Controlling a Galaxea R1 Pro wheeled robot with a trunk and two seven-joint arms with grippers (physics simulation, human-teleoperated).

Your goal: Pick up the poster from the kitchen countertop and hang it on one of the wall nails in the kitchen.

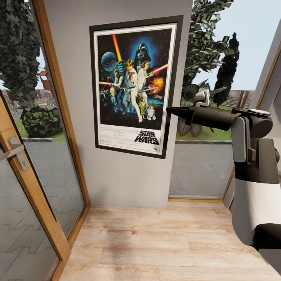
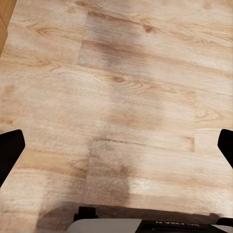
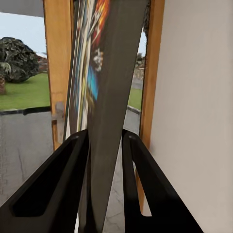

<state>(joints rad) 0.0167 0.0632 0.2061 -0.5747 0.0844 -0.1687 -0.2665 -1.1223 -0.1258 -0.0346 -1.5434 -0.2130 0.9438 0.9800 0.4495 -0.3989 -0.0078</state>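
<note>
Two black fingers (image 3: 73,184) of the right gripper (image 3: 104,179) are clamped on the right edge of the poster (image 1: 134,86), one on each side of its dark frame, as the right wrist view shows edge-on. In the head view the poster is held upright in the air in front of the narrow light grey wall panel (image 1: 121,179), its frame reaching close to the panel's right edge, with the right arm (image 1: 249,156) stretching in from the right. Glass panes flank the panel: a wood-framed door (image 1: 35,187) with a metal handle (image 1: 13,150) on the left, a window (image 1: 203,168) on the right, trees and lawn beyond. The left gripper (image 2: 116,145) points at bare wooden floor (image 2: 121,97); its fingertips sit wide apart, holding nothing.
</note>
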